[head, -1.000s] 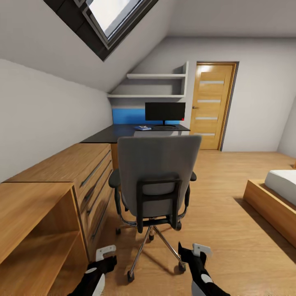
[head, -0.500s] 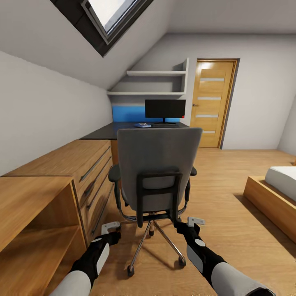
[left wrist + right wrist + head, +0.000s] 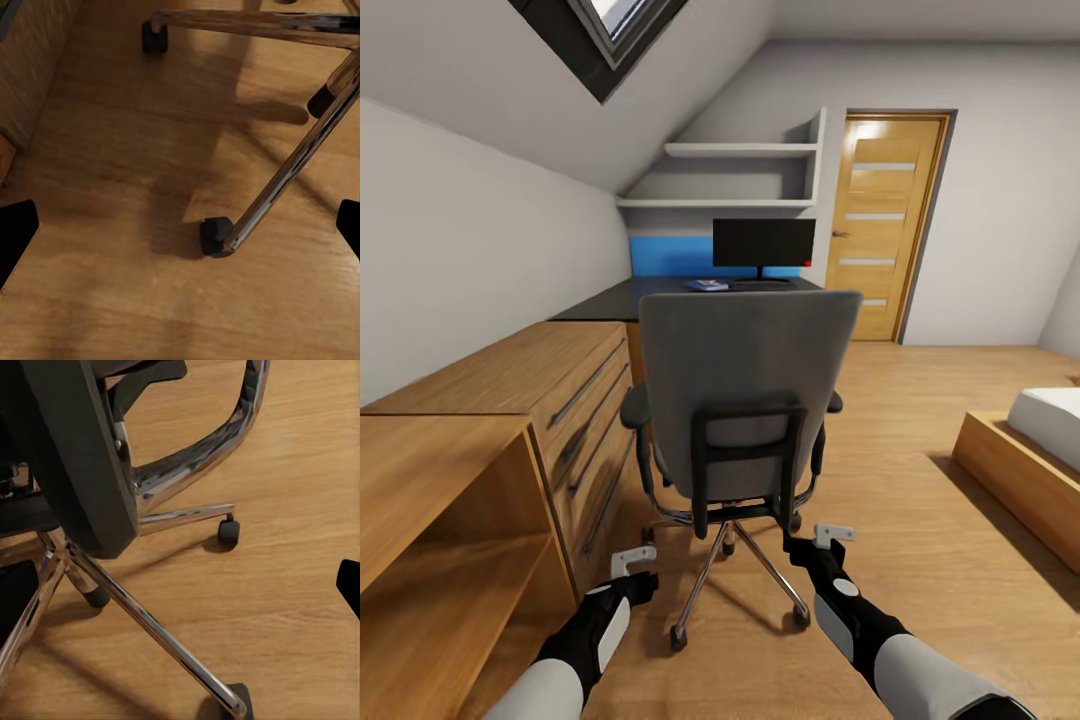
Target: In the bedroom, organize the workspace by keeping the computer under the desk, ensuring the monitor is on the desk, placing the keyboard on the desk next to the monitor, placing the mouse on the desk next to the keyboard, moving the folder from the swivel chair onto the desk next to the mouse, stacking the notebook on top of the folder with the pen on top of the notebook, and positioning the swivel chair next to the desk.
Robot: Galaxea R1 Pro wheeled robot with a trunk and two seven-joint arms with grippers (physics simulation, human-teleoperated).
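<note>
desk (image 3: 610, 303): near part behind chair (image 3: 745, 400) back, under-desk space not visible
keyboard (image 3: 760, 285): thin dark strip under monitor (image 3: 763, 243), keys too small to tell
blue item (image 3: 707, 285) on desk: too small to identify
left gripper (image 3: 180, 225): finger tips cut by frame edges
bed (image 3: 1025, 455): cut by right edge
skylight (image 3: 605, 35): cut by top edge

Attic bedroom with home office: sloped ceiling, skylight (image 3: 610, 20), bed (image 3: 1050, 425) right, desk (image 3: 660, 297) and monitor (image 3: 763, 243) far
</note>
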